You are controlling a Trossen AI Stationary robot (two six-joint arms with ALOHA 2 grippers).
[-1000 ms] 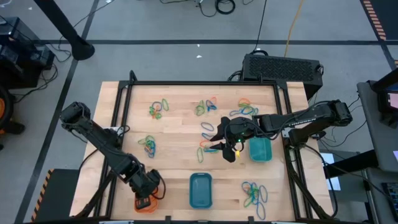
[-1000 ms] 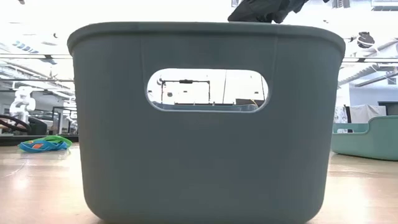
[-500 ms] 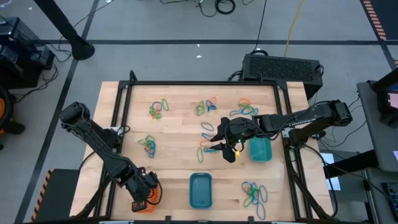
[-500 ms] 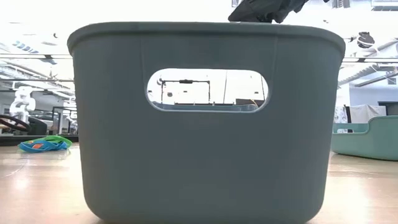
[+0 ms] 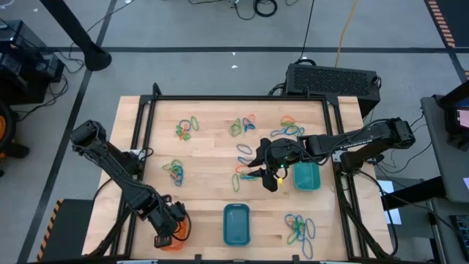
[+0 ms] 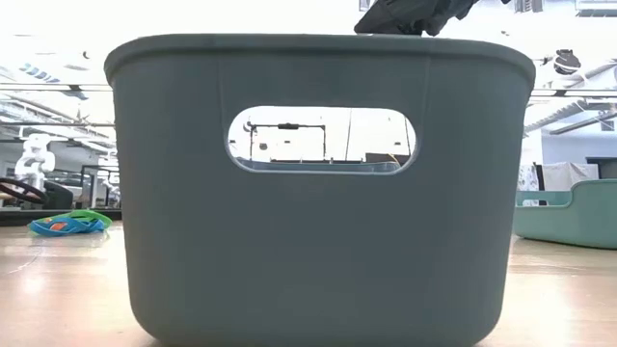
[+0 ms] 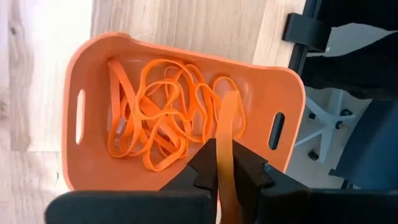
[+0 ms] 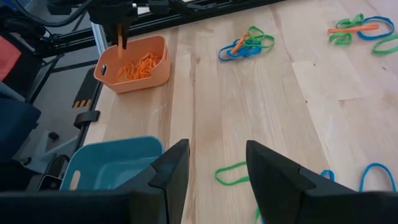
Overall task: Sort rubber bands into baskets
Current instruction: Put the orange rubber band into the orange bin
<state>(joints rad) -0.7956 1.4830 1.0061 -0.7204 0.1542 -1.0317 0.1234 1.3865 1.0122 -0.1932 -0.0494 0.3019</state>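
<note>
From above, the left pincer (image 5: 167, 236) hung over the orange basket (image 5: 178, 233) at the tabletop's (image 5: 212, 158) near left corner; the right pincer (image 5: 256, 164) waited mid-table by the teal basket (image 5: 307, 177). The low view showed mostly the blue basket's (image 6: 318, 183) wall. Both wrist views showed an orange band (image 7: 227, 143) pinched between the left pincer's fingers: light, floppy, best nipped on one strand. The right wrist view showed its fingers (image 8: 171, 171) spread, empty.

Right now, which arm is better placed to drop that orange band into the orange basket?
Left: its gripper hangs over the orange basket, orange band dangling between nearly shut jaws. The right gripper waits mid-table.
</note>
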